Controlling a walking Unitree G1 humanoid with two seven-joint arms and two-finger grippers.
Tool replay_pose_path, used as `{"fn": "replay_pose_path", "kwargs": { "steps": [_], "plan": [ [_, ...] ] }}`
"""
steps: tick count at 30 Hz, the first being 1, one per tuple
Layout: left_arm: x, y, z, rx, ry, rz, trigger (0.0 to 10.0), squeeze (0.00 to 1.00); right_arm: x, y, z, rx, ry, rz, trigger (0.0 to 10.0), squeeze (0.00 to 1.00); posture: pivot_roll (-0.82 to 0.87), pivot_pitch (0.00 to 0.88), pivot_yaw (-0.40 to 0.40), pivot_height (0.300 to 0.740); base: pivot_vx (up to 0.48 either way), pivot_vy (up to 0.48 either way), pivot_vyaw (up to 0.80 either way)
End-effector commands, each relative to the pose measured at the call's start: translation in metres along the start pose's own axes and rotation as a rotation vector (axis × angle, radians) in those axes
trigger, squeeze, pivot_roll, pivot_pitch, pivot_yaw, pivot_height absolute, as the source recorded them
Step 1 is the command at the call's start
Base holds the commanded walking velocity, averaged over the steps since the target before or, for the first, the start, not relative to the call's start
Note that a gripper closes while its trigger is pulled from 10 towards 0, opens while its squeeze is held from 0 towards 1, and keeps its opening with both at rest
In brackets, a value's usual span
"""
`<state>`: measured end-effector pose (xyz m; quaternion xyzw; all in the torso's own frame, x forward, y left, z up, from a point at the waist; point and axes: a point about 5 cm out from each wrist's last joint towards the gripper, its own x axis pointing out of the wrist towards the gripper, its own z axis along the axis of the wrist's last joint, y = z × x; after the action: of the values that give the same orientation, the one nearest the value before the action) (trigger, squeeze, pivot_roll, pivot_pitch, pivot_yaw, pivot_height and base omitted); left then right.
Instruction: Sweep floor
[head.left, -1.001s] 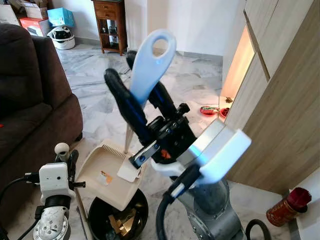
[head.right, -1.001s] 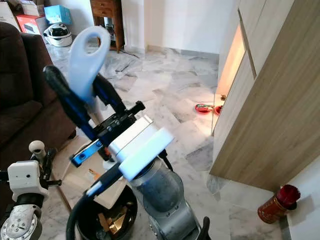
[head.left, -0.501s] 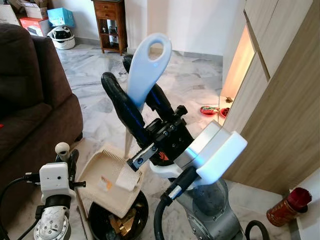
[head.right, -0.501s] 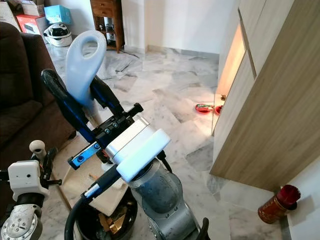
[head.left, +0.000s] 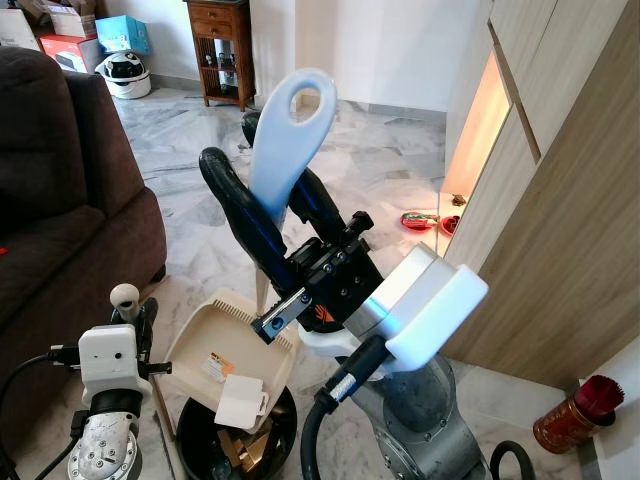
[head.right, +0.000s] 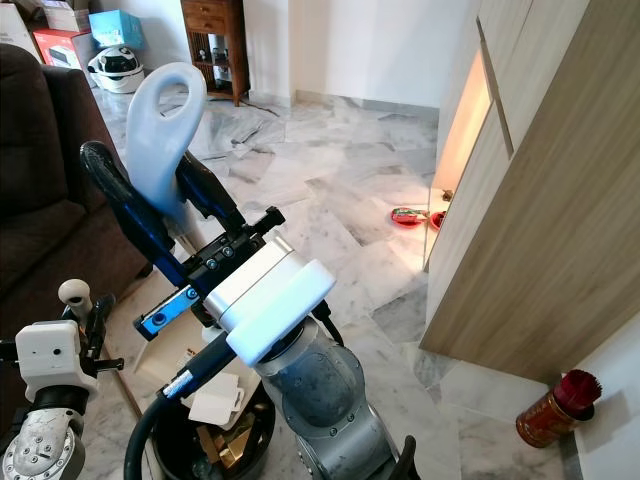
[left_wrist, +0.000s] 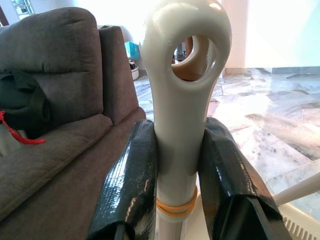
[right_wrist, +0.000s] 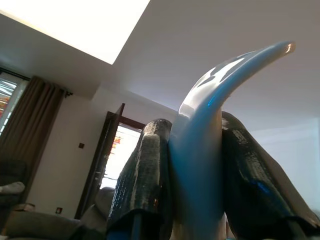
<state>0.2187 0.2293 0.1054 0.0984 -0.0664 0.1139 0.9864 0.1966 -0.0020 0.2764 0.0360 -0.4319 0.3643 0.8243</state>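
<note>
Right gripper (head.left: 240, 150): your right arm is raised above the bin (head.left: 186, 432), and its two black fingers are clamped on the pale blue dustpan handle (head.left: 290, 140), just under its loop.
Dustpan (head.left: 215, 335): you have the beige pan tipped steeply, with its low edge hanging over the bin's rim and its comb edge on the far side from the bin.
Paper (head.left: 240, 402): a white scrap sits at the pan's low edge, right above the bin's mouth. You cannot tell whether it touches the pan.
Bin: black and round, low in front of you, with gold and brown scraps inside.
Left gripper (left_wrist: 180, 127): you have it low, just to the left of the bin, with both fingers pressed on a cream handle (left_wrist: 177, 165) that ends in a loop.
Sofa (head.left: 60, 200): dark brown, to the left of the bin.
Cabinet (head.left: 560, 220): wood panels, well to the right of the bin.
Red tin (head.left: 570, 420): on the floor (head.left: 380, 170), far right of the bin.
</note>
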Motion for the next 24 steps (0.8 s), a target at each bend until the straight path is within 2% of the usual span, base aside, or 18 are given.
{"fn": "replay_pose_path", "kwargs": {
  "steps": [1,3,6,10,14,24],
  "plan": [
    [0.005,-0.002,0.008,0.007,-0.051,-0.003,10.0,0.00,0.002,-0.005,0.008,-0.046,-0.052,-0.026,10.0,0.00,0.08,0.001,0.015,0.740,0.000,0.000,0.00],
    [0.006,-0.003,0.008,0.009,-0.053,-0.009,10.0,0.00,0.003,-0.003,0.010,-0.100,-0.075,0.008,10.0,0.00,0.08,0.001,0.014,0.740,0.000,0.000,0.00],
    [0.006,-0.003,0.008,0.008,-0.053,-0.009,10.0,0.00,0.002,0.000,0.011,-0.130,-0.085,0.027,10.0,0.00,0.08,0.001,0.013,0.740,0.000,0.000,0.00],
    [0.006,-0.003,0.007,0.008,-0.052,-0.009,10.0,0.00,0.001,0.000,0.007,-0.059,-0.045,0.010,10.0,0.00,0.08,0.002,0.012,0.740,0.000,0.000,0.00],
    [0.006,-0.003,0.007,0.008,-0.053,-0.008,10.0,0.00,0.001,0.000,0.003,-0.042,-0.025,0.004,10.0,0.00,0.08,0.002,0.012,0.740,0.000,0.000,0.00],
    [0.006,-0.004,0.007,0.006,-0.053,-0.010,10.0,0.00,0.000,-0.002,0.002,-0.101,-0.028,0.011,10.0,0.00,0.08,0.000,0.009,0.740,0.000,0.000,0.00]
  ]
}}
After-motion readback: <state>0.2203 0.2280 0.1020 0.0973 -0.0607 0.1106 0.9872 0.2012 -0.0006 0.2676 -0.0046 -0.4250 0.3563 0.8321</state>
